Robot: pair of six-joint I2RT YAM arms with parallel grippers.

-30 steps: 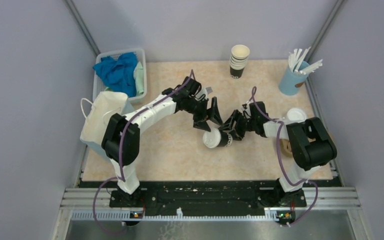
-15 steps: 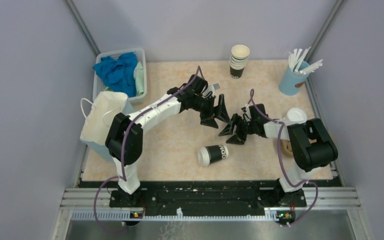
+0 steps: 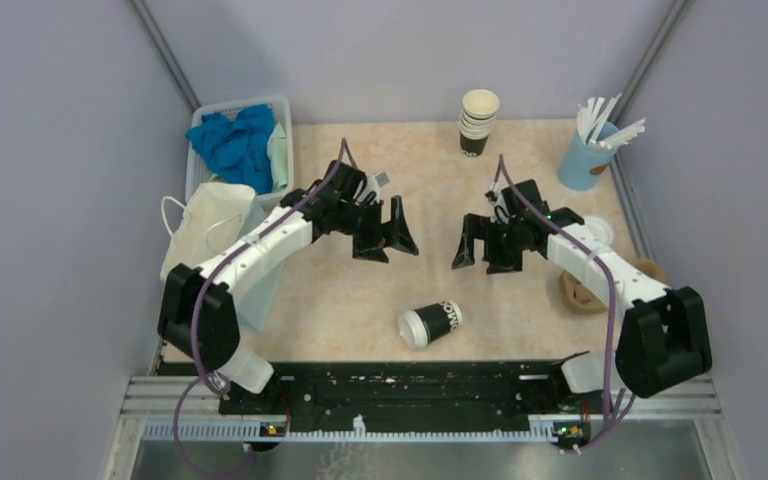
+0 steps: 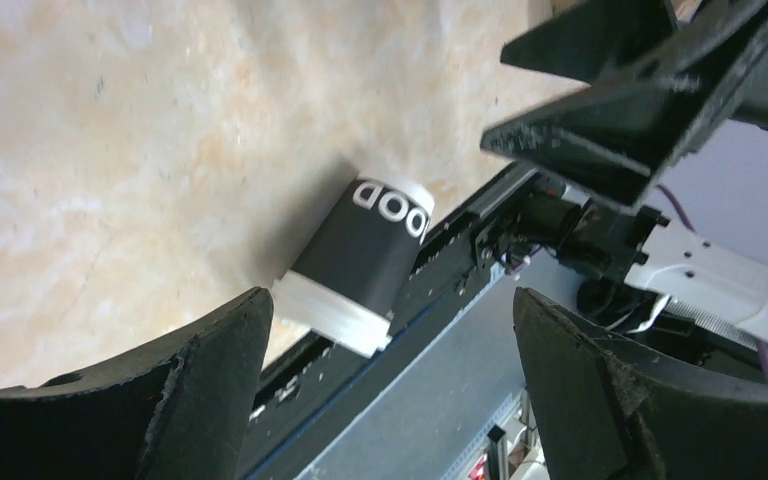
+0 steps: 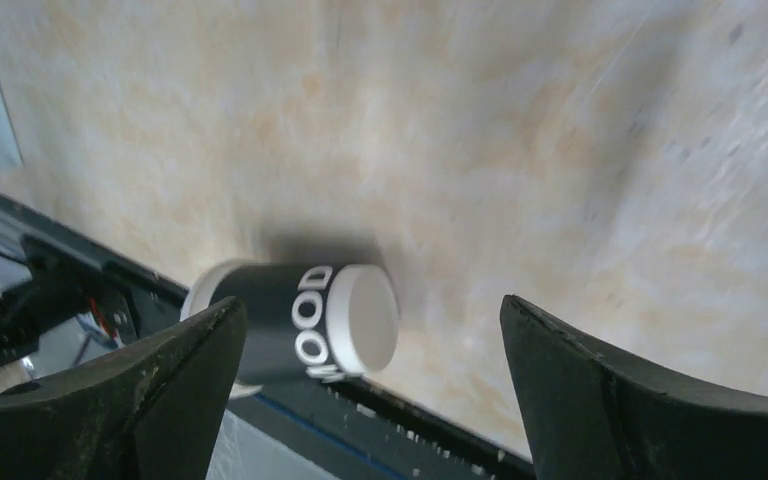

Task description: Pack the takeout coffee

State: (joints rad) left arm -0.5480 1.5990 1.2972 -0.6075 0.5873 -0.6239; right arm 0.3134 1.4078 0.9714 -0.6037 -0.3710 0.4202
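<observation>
Midway up the top view, the left tool (image 3: 385,238) and the right tool (image 3: 482,250) both stand open and empty, drawn back to either side of centre. A second ago they met over the cup (image 3: 430,322); half a second ago it already lay loose below them. Now it rests on its side at the lower centre of the counter (image 3: 340,300), close to the black rail (image 3: 400,375) along the bottom edge. The handover probably slipped, so packing needs a fresh grasp before the white bag (image 3: 205,235) at the left. The cup's long axis runs nearly left to right, rising slightly rightward. Its lid (image 3: 411,327) points lower left and its base points right.
</observation>
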